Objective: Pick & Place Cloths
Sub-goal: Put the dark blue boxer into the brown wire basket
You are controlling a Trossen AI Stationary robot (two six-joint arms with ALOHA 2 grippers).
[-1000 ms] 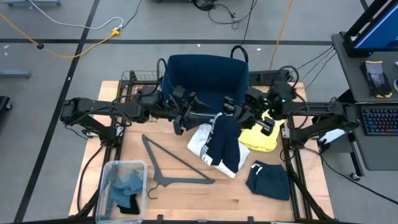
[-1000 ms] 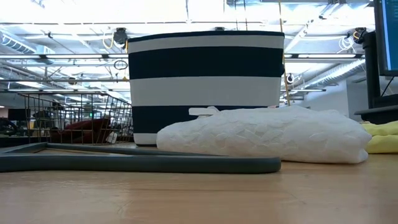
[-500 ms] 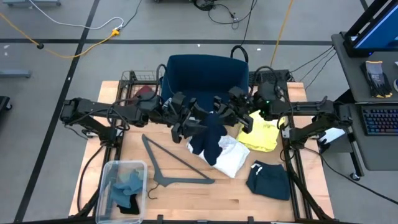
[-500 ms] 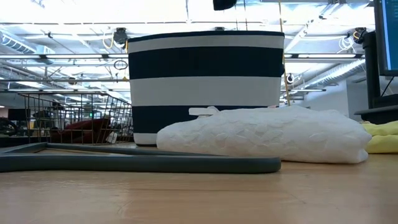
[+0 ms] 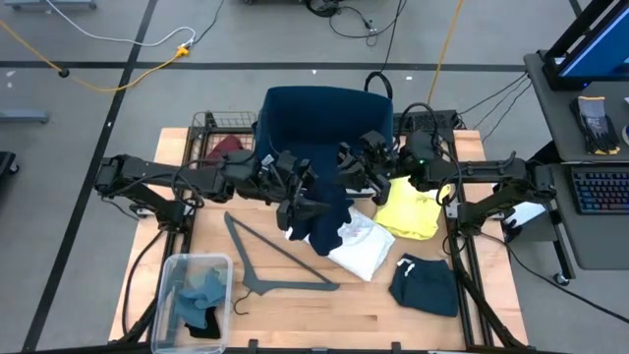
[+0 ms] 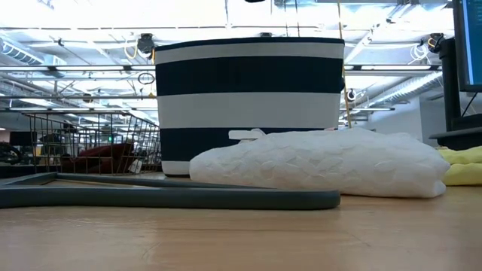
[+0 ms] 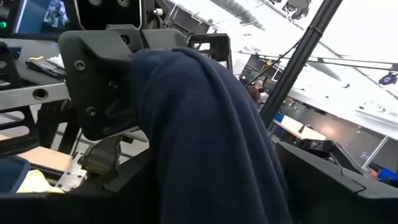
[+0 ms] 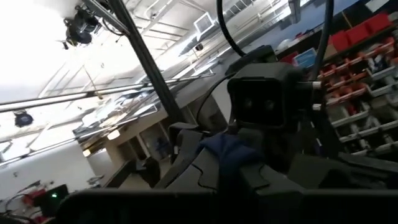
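Observation:
A navy cloth (image 5: 324, 221) hangs in the air over the table's middle, in front of the navy basket (image 5: 324, 123). My right gripper (image 5: 346, 175) is shut on its upper end. My left gripper (image 5: 305, 202) faces it from the left, open, and the cloth (image 7: 211, 143) hangs down between its fingers. Under the navy cloth, a white cloth (image 5: 359, 248) lies flat on the table. A yellow cloth (image 5: 408, 211) and a dark teal cloth (image 5: 425, 283) lie to its right. My right gripper pinches the navy cloth's upper end (image 7: 140, 62) between its shut fingers, coming level from the table's right. The cloth hangs slack below the fingers, clear of the table. My left gripper's open fingers stand on either side of the hanging cloth; I cannot tell whether they touch it.
A grey hanger (image 5: 275, 261) lies left of the white cloth. A clear bin (image 5: 192, 300) with several cloths stands at the near left. A wire basket (image 5: 221, 147) with a maroon cloth stands at the far left, beside the striped basket (image 6: 248, 98).
My right gripper has gone toward the table's left and turned, carrying the navy cloth. The cloth, which hung over the white cloth's right part, has swung left and now hangs between my left gripper's fingers. The white cloth lies more uncovered.

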